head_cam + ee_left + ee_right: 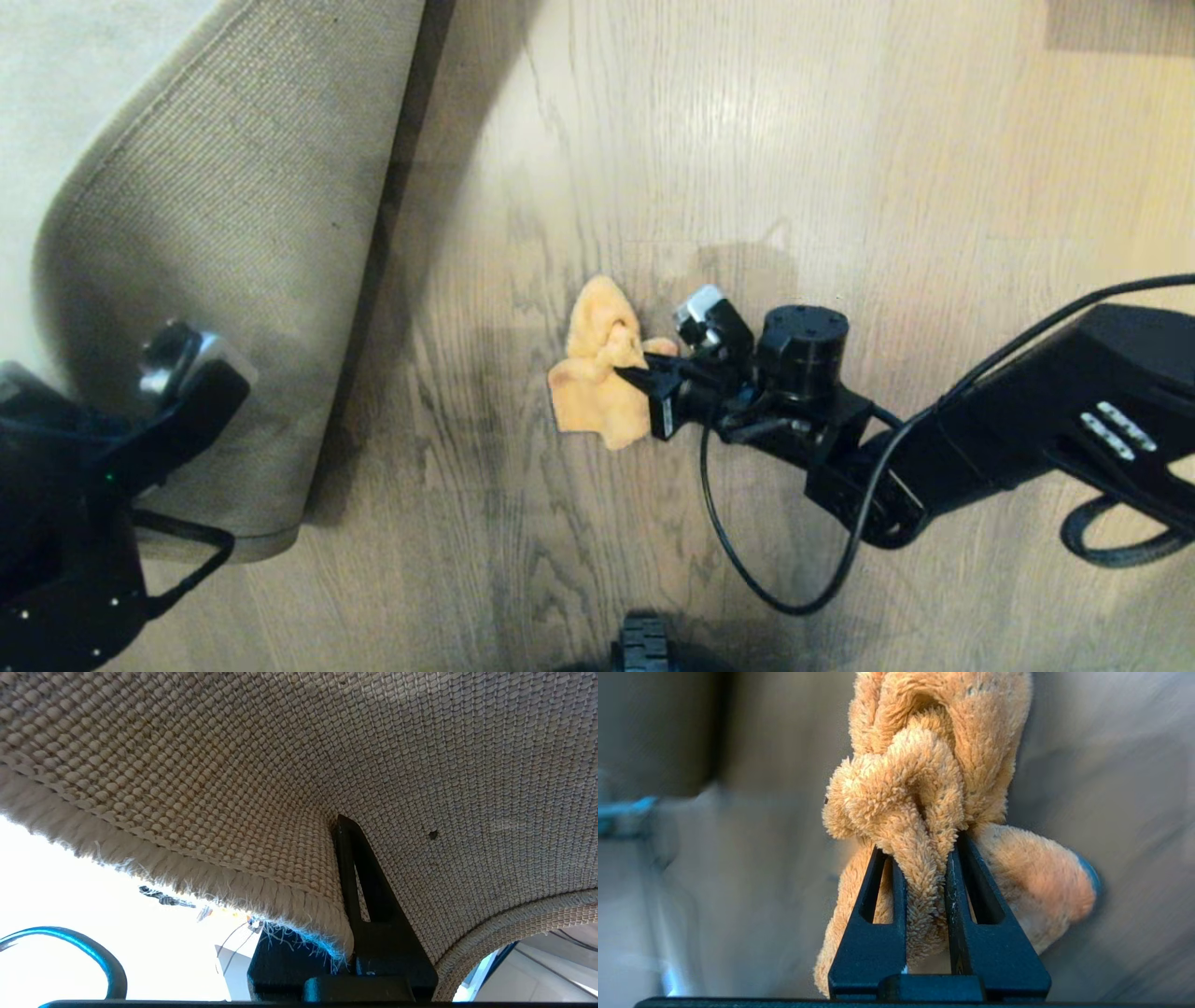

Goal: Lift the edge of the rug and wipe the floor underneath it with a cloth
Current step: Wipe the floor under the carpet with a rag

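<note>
Orange-yellow microfibre cloth (924,788) is bunched and clamped between the fingers of the right gripper (644,378), which holds it against the wood-plank floor (840,168) near mid-frame in the head view — on bare planks, to the right of the folded-back rug and apart from it. Rug edge (280,537) is raised and turned over, coarse beige woven backing facing up, with the left gripper (345,882) clenched on its fringed border at the lower left of the head view. Small black wheel (642,644) shows at the bottom edge — nothing touching it.
</note>
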Available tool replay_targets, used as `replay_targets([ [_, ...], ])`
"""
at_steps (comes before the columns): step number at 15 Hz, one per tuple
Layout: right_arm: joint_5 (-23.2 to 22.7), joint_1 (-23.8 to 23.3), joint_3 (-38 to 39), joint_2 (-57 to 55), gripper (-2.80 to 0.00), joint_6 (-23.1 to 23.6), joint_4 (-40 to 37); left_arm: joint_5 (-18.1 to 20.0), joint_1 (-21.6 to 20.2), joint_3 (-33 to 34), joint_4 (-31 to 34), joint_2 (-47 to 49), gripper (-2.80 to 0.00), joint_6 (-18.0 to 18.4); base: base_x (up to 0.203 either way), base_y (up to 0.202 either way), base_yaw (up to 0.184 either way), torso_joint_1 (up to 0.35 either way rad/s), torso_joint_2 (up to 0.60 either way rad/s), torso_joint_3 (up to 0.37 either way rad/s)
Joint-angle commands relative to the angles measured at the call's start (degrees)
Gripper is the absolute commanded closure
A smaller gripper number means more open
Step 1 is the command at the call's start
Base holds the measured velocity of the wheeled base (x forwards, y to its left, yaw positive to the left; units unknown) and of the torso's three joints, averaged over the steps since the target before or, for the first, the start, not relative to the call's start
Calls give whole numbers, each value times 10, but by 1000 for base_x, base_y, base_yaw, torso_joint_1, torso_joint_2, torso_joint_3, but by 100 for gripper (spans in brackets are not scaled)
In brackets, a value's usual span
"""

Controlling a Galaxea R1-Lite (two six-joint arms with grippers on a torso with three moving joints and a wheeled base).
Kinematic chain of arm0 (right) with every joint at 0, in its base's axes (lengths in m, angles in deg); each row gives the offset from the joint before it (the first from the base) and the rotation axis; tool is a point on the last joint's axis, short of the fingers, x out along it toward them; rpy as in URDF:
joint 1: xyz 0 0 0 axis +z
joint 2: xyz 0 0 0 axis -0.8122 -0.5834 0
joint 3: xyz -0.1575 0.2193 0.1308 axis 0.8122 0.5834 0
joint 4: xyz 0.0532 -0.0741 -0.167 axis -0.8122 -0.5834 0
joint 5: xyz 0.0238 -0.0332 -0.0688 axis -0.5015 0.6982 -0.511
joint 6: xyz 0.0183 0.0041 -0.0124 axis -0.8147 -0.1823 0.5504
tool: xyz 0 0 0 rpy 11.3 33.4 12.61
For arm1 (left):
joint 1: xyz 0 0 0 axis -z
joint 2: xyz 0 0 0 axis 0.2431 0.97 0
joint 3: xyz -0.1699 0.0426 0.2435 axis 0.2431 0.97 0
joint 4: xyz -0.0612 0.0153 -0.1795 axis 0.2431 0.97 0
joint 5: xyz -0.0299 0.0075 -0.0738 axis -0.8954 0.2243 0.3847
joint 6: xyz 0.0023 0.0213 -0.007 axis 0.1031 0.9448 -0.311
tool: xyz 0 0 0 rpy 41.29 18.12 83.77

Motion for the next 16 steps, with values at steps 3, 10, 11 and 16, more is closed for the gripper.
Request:
replay_targets([
  [3,-4,53,148,56,0,0,50,-3,0,1,-4,2,0,4,0,0,0,0,0,0],
  [10,-3,143,230,-34,0,-55,158,-4,0,3,-4,9,0,4,0,0,0,0,0,0],
  [11,-3,146,230,-61,0,-60,188,-4,0,2,-4,11,0,4,0,0,0,0,0,0],
  [16,1,150,216,-123,0,-79,259,-4,0,1,-7,27,0,3,0,0,0,0,0,0],
])
